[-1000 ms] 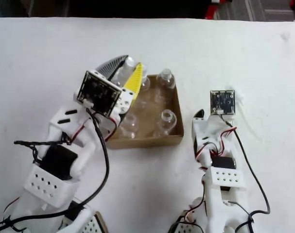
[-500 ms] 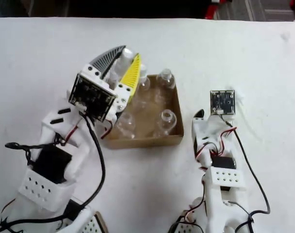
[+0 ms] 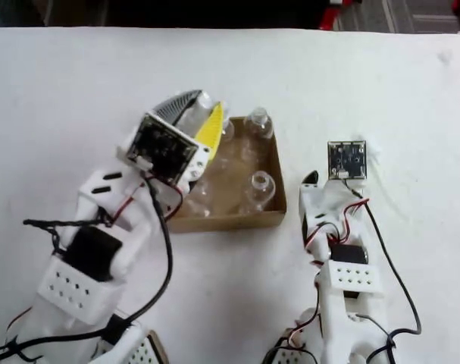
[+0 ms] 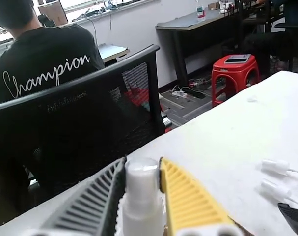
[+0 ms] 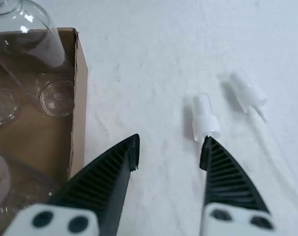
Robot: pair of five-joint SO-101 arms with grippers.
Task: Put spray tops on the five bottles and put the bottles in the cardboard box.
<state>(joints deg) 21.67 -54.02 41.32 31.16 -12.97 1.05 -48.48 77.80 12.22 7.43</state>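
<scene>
Left fingers (image 3: 209, 125), clamped on a capped bottle (image 3: 195, 111), swung back toward the cardboard box's (image 3: 280, 178) ten-o'clock corner; lower it upright, seemingly into free space. Right fingers (image 5: 227, 182) gape.

left gripper (image 3: 207, 98): clamped on a spray-topped bottle (image 3: 190, 115). one second ago it was at the far-left corner of the cardboard box (image 3: 237, 220). half a second ago it had swung out to the back, beyond the box's far wall. now it is back, over that same corner, bottle carried along.
</scene>
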